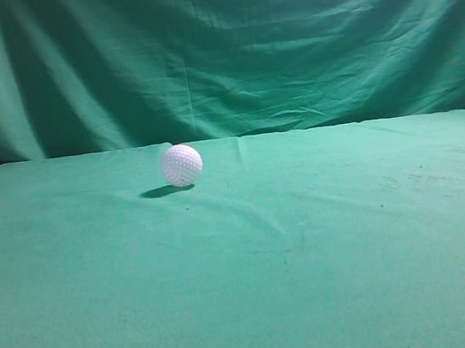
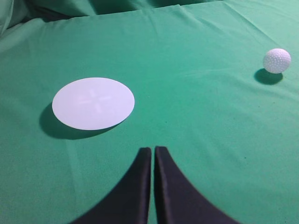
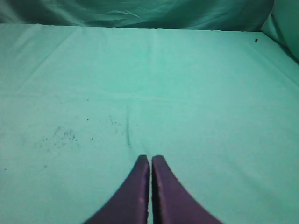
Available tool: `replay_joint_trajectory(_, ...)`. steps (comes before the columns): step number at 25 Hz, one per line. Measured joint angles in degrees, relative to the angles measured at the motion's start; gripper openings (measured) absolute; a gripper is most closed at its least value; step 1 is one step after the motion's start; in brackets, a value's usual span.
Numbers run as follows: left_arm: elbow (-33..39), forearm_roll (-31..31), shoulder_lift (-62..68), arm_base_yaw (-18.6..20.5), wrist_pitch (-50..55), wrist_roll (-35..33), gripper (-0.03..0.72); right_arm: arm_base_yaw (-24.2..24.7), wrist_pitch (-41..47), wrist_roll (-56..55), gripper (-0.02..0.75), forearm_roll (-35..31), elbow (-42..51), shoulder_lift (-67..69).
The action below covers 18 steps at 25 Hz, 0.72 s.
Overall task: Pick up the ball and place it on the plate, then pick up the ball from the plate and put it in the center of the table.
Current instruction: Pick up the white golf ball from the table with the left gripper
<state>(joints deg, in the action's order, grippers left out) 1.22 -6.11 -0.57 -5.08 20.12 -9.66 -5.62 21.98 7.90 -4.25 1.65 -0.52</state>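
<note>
The white dimpled ball (image 1: 181, 164) rests on the green cloth table (image 1: 310, 249), left of the middle in the exterior view. In the left wrist view the ball (image 2: 276, 60) lies at the far right and a flat white round plate (image 2: 93, 103) lies at the left, empty. My left gripper (image 2: 153, 150) is shut and empty, hovering in front of the plate and well apart from the ball. My right gripper (image 3: 150, 159) is shut and empty over bare cloth (image 3: 187, 93). Neither gripper nor the plate shows in the exterior view.
A darker draped green backdrop (image 1: 217, 48) hangs behind the table's far edge. The cloth has small wrinkles and dark specks (image 3: 60, 135) in the right wrist view.
</note>
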Motion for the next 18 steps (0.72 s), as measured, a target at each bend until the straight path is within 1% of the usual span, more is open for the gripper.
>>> replay_joint_trajectory(18,0.0,0.0,0.0,0.0,0.0,0.0,0.000,0.0,0.0,0.1,0.000,0.0,0.0,0.0)
